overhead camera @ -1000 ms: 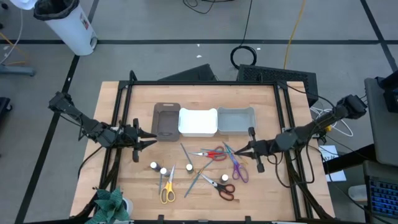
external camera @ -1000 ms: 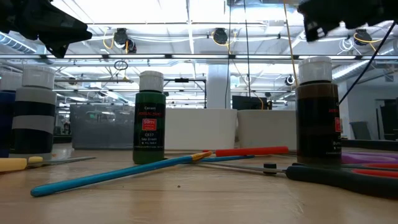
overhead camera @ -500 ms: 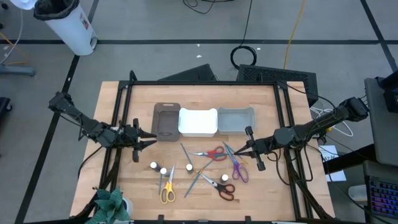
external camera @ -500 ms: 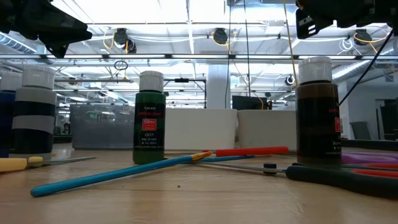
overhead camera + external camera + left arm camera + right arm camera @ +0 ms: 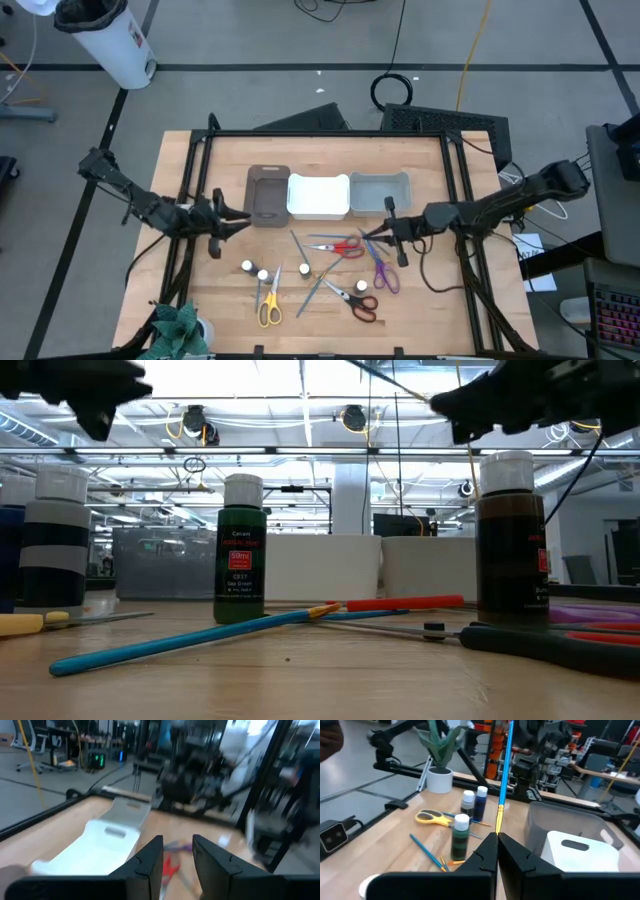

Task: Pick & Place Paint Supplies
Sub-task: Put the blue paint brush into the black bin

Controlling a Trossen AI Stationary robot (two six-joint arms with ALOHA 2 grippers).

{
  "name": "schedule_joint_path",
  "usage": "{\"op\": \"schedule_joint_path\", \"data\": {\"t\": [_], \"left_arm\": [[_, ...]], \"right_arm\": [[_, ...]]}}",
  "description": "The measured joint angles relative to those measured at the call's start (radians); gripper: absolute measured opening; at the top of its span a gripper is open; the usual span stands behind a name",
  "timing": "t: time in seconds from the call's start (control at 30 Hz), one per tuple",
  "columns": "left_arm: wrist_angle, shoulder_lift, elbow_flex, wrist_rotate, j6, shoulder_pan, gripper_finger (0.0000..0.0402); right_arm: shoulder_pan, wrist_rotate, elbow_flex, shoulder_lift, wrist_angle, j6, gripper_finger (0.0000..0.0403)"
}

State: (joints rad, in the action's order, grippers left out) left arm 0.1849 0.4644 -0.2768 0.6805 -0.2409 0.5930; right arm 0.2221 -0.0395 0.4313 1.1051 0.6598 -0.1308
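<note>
overhead looking down, table-level facing room, 2 wrist views

Robotics lab: ceiling light strips (image 5: 250,380), office chair (image 5: 27,742), floor cables (image 5: 395,90).

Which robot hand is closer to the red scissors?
Right. The right gripper sits just beside the red scissors, holding a brush. The left gripper waits by the brown bin.

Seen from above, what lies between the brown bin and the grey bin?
The white bin lies between the brown bin and the grey bin, side by side with both; the high view shows it.
</note>
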Motion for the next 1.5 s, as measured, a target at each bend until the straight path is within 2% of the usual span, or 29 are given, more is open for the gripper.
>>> {"op": "schedule_joint_path", "data": {"t": [0.13, 0.33, 0.53, 0.67, 0.77, 0.97, 1.1, 1.23, 1.5], "left_arm": [[0.089, 0.000, 0.000, -0.006, 0.000, 0.000, 0.0113], [0.093, 0.000, 0.000, 0.135, 0.027, -0.033, 0.0113], [0.150, 0.056, 0.000, 0.166, -0.005, -0.105, 0.0113], [0.315, 0.179, 0.000, 0.117, 0.008, -0.177, 0.0120], [0.443, 0.303, -0.019, 0.052, 0.023, -0.228, 0.0152], [0.462, 0.542, -0.145, -0.117, 0.054, -0.282, 0.0249], [0.460, 0.685, -0.235, -0.251, 0.141, -0.291, 0.0286], [0.448, 0.785, -0.324, -0.348, 0.205, -0.291, 0.0300], [0.251, 0.871, -0.470, -0.312, 0.206, -0.305, 0.0278]], "right_arm": [[-0.044, 0.044, 0.000, 0.047, 0.063, 0.058, 0.0000], [-0.053, 0.043, 0.000, 0.085, 0.112, 0.080, 0.0000], [-0.050, 0.042, 0.000, 0.103, 0.121, 0.117, 0.0000], [-0.050, 0.042, 0.000, 0.105, 0.122, 0.113, 0.0000], [-0.051, 0.042, 0.000, 0.105, 0.122, 0.102, 0.0000], [-0.051, 0.041, 0.000, 0.105, 0.116, 0.090, 0.0000], [-0.051, 0.041, 0.000, 0.105, 0.114, 0.091, 0.0000], [-0.051, 0.041, 0.000, 0.105, 0.106, 0.092, 0.0000], [-0.051, 0.041, 0.000, 0.105, 0.106, 0.092, 0.0000]]}}
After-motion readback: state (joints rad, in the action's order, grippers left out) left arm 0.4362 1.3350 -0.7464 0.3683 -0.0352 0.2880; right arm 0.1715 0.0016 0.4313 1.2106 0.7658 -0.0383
